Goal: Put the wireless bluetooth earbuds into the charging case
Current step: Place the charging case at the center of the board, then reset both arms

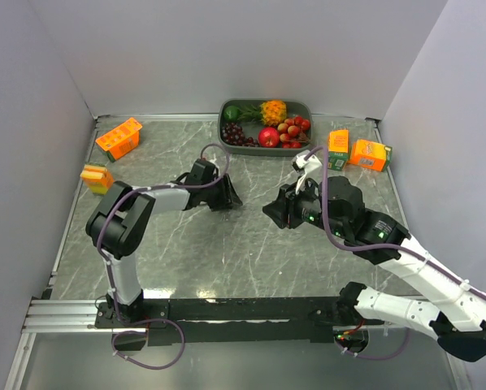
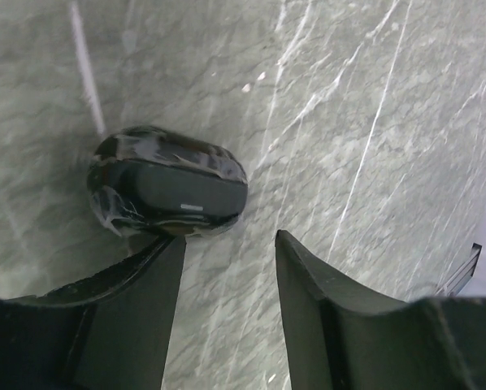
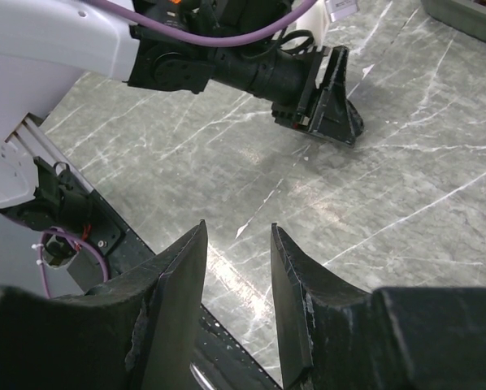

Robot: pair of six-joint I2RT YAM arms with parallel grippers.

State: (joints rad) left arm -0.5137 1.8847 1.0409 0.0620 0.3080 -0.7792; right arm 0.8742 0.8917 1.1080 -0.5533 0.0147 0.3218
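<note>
A glossy black pill-shaped charging case (image 2: pixel 168 183) lies on the marble table with its lid down. My left gripper (image 2: pixel 228 237) hovers just beside it, open, with only bare table between the jaws; its left finger (image 2: pixel 145 309) ends right at the case's near edge. From above, the left gripper (image 1: pixel 227 197) reaches toward the table's middle and covers the case. My right gripper (image 3: pixel 239 226) stands open and empty, a short way right of the left gripper (image 3: pixel 328 97) and facing it; from above the right gripper (image 1: pixel 274 213) is mid-table. The earbuds are out of view.
A grey bin (image 1: pixel 308 110) of fruit sits at the back centre. Orange boxes stand at the back left (image 1: pixel 119 138), the left edge (image 1: pixel 97 177) and the back right (image 1: pixel 370 154). White walls close in the table on three sides.
</note>
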